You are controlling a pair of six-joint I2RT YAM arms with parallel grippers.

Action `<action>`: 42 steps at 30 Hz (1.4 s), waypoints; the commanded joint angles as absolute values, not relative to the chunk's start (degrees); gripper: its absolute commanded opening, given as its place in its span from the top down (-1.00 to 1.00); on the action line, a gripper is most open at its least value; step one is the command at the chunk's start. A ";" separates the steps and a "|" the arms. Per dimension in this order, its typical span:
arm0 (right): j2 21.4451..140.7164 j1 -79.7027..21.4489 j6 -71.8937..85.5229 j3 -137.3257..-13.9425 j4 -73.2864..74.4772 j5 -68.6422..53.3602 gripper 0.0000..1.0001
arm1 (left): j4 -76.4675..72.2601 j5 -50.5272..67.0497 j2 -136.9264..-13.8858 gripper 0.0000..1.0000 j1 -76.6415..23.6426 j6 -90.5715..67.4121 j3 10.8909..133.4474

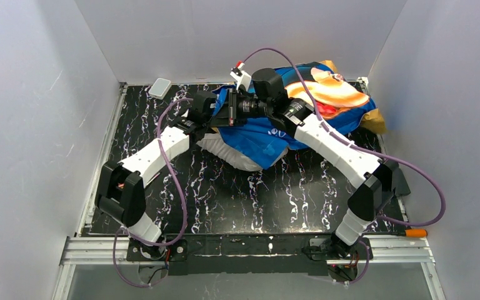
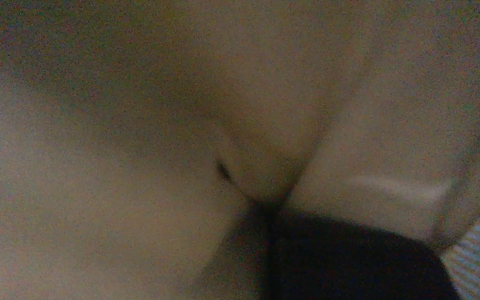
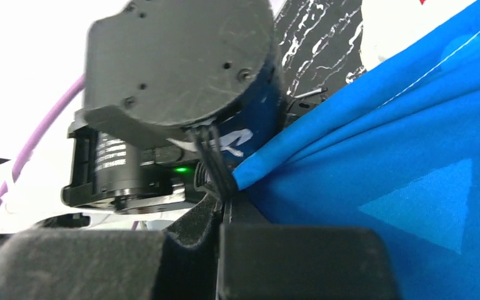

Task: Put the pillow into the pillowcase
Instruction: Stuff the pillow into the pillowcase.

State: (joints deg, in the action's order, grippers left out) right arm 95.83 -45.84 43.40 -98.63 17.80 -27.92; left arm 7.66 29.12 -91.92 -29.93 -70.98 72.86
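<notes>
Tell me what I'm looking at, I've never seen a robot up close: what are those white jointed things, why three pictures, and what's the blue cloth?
They are two robot arms, the left arm and the right arm, bolted at the near edge of the black marbled table. Each ends in a two-finger gripper. The wide picture comes from a fixed camera above and behind them; the other two come from a camera on each wrist. On the table lies a white pillow with a blue cartoon pillowcase over most of it. The right gripper is shut, pinching a fold of the pillowcase. The left gripper is pushed in at the pillow's edge; its camera shows only blurred pale fabric, so its grip is unclear.
</notes>
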 commanded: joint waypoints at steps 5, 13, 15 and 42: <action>90.09 -51.28 36.33 -102.76 28.44 -33.95 0.97 | -9.32 18.27 -79.14 1.00 -33.49 -77.40 60.99; 86.35 -48.34 21.19 -108.40 55.70 -8.29 -0.42 | -9.32 10.47 -66.46 1.00 -33.09 -83.07 48.74; 84.14 -48.34 20.25 -108.13 61.41 -2.28 -0.72 | -9.32 11.93 -67.53 1.00 -33.13 -82.70 49.89; 86.16 -48.34 11.35 -93.50 55.23 10.27 0.97 | -9.24 13.14 -65.31 1.00 -33.22 -83.06 49.76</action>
State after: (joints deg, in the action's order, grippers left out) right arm 83.59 -48.49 12.05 -86.48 55.37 10.28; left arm -4.03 14.20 -68.73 -33.21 -82.72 49.12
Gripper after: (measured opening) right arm 0.218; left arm 0.076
